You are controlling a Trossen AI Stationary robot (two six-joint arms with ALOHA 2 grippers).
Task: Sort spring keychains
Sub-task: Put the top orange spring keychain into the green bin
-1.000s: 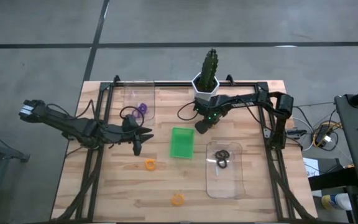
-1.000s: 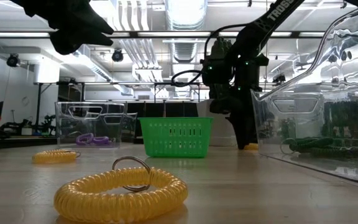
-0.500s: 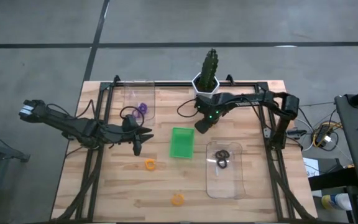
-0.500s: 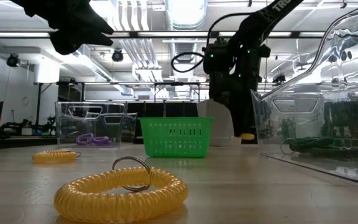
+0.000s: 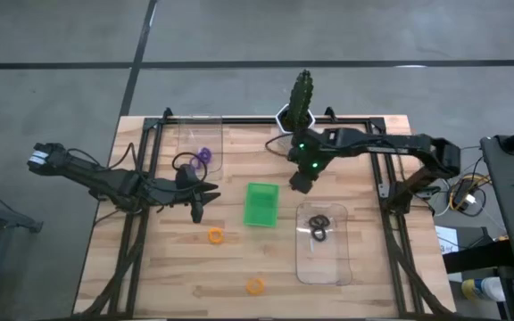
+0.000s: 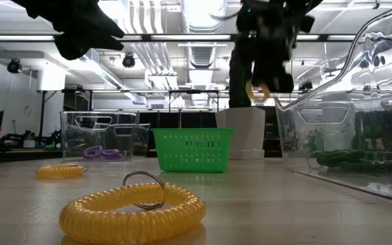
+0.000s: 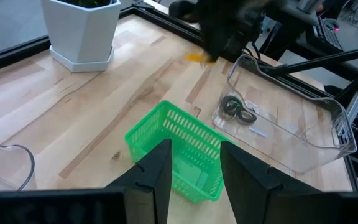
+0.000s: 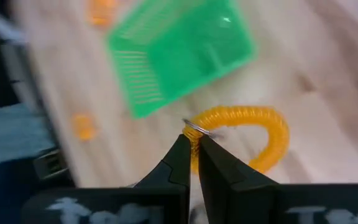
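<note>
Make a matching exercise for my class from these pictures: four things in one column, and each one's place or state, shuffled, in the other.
Things:
1. right claw
2. left claw
3. black spring keychains
4. purple spring keychain

Places or states:
A. lying in the clear tray on the table's right side
B. open, hanging above the table left of the green basket
C. lying in the clear tray near the table's far left corner
D. shut on an orange spring keychain, raised above the table

Pairs: 1-D, 2-B, 3-A, 4-C
</note>
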